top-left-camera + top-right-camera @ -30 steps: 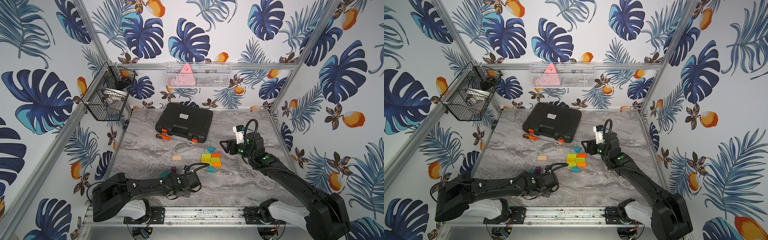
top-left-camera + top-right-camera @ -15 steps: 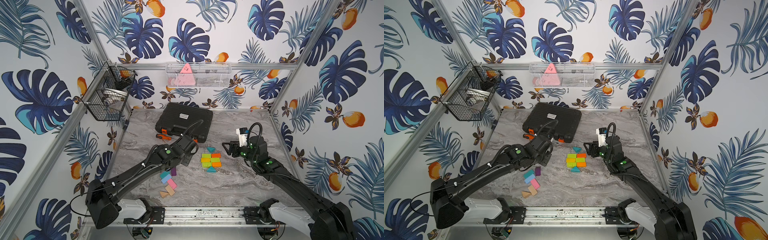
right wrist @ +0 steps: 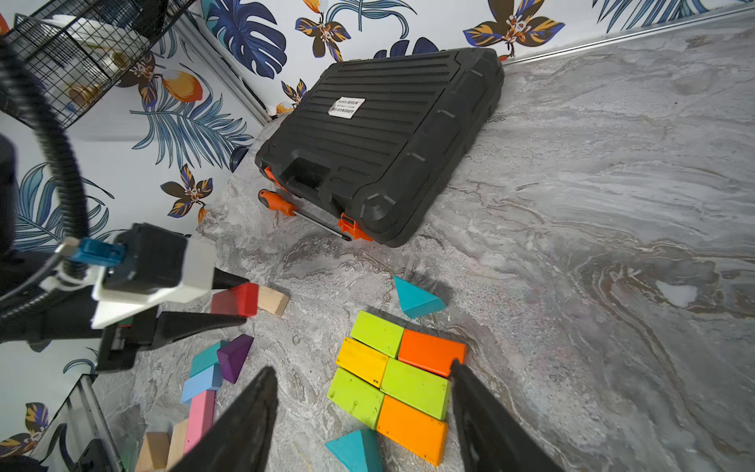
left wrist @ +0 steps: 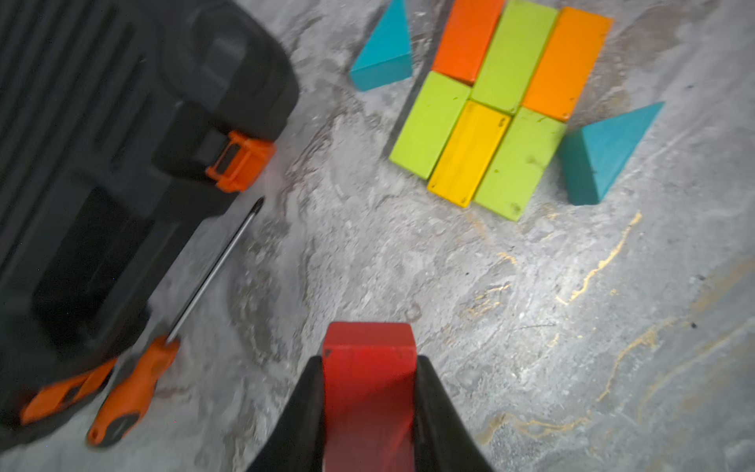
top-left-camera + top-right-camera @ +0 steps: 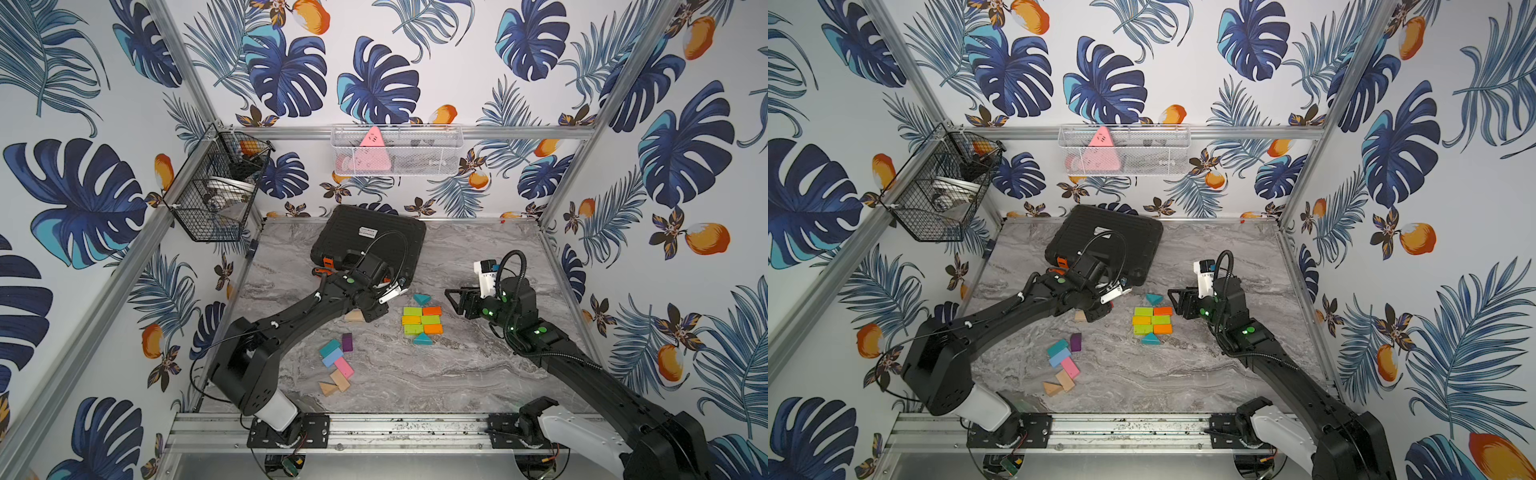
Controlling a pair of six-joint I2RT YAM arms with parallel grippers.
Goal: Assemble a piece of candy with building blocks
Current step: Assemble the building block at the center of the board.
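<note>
My left gripper (image 4: 369,359) is shut on a red block (image 4: 367,347), held well above the table to the left of the assembled patch. In a top view that patch (image 5: 422,321) is six green, orange and yellow bricks laid tight together. A teal wedge (image 5: 421,298) lies just behind it and another (image 5: 422,338) touches its front. My right gripper (image 3: 362,370) hovers open over the patch's right side, holding nothing. A plain wood block (image 3: 273,300) lies beside the red one. Loose teal, blue, pink, purple and wood blocks (image 5: 336,359) lie front left.
A black tool case (image 5: 370,241) sits at the back, with an orange-handled screwdriver (image 4: 135,384) along its front edge, close to my left gripper. A black wire basket (image 5: 216,187) hangs on the left wall and a white mesh basket (image 5: 395,149) on the back wall.
My left arm has swung up from the loose blocks at the front to the spot left of the patch, now carrying the red block. The right gripper drifted slightly right.
</note>
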